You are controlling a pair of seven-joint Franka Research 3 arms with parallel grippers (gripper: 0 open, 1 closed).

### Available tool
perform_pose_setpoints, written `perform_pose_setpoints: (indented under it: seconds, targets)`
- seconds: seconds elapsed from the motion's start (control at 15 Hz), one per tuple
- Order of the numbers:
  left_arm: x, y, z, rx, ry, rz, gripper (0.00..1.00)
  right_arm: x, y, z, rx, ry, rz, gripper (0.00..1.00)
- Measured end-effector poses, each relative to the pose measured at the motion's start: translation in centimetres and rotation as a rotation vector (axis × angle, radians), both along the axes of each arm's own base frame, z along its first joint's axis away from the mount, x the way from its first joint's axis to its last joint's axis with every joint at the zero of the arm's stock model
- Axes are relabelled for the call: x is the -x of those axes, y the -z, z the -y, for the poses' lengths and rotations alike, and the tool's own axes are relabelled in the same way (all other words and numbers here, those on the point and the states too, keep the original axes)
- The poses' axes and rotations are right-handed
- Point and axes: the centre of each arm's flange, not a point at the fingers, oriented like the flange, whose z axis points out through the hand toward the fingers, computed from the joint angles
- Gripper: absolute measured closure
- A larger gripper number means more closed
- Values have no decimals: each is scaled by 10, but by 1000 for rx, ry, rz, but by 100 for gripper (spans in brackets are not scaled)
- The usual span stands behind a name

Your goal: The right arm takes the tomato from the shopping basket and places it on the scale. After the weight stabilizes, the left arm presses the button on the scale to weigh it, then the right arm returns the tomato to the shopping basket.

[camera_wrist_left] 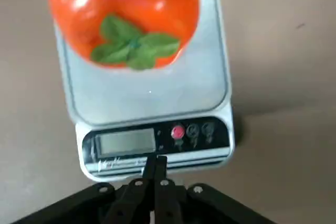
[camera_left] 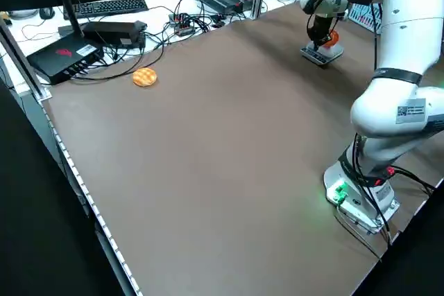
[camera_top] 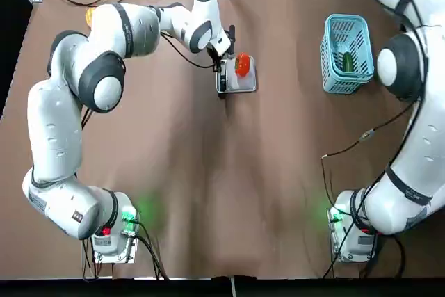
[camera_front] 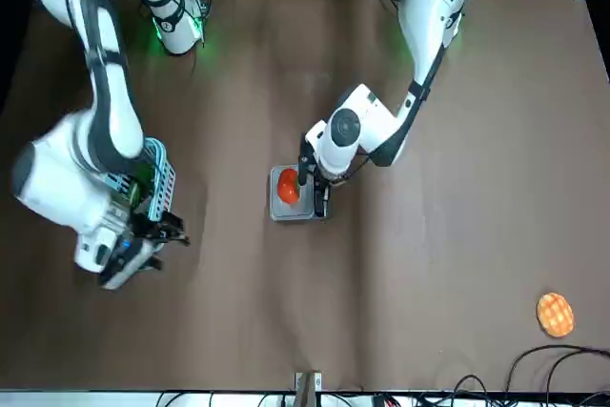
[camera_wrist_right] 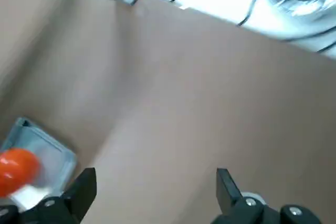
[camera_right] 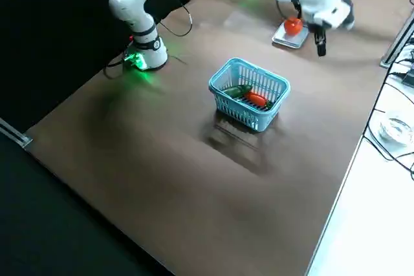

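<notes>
Top view: tomato (camera_top: pixel 242 65) on scale (camera_top: pixel 240 83); left gripper (camera_top: pixel 221 66) at its left edge; left wrist view: its fingers together, beside the red button (camera_wrist_left: pixel 178 132); right wrist view: right gripper (camera_wrist_right: pixel 156 184) apart, empty; right side view, unlike top: carrot-like item (camera_right: pixel 256 99) in basket (camera_right: pixel 250 94).

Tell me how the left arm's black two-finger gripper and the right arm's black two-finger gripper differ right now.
The left gripper has its fingers closed together, while the right gripper has its fingers wide apart. The left one is at the silver square scale, by its dark control strip; the right one is off to the side, over the brown table. Neither holds anything.
</notes>
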Motion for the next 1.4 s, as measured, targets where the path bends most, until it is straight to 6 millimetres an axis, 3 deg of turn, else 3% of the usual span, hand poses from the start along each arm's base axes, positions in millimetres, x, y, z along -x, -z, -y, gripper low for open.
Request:
perform_pose_setpoints:
  seconds: [0.2,0.27,0.47,0.73,0.93,1.13,1.4]
  targets:
    - [14,0,16,-1,-2,-4,99,10,-78,25,146,-45,112,0]
    - [18,1,19,-3,0,-6,99,24,-110,46,204,-65,95,0]
    - [17,7,16,-12,-4,-13,99,45,-138,80,261,-18,10,0]
    - [17,18,12,-22,-8,-25,99,71,-144,108,258,119,-182,0]
    - [19,20,15,-30,6,-20,99,87,-146,106,308,209,-289,0]
    - [23,22,18,-32,14,-22,99,95,-150,106,322,248,-314,0]
    - [23,25,17,-35,15,-26,99,96,-149,133,305,284,-325,0]
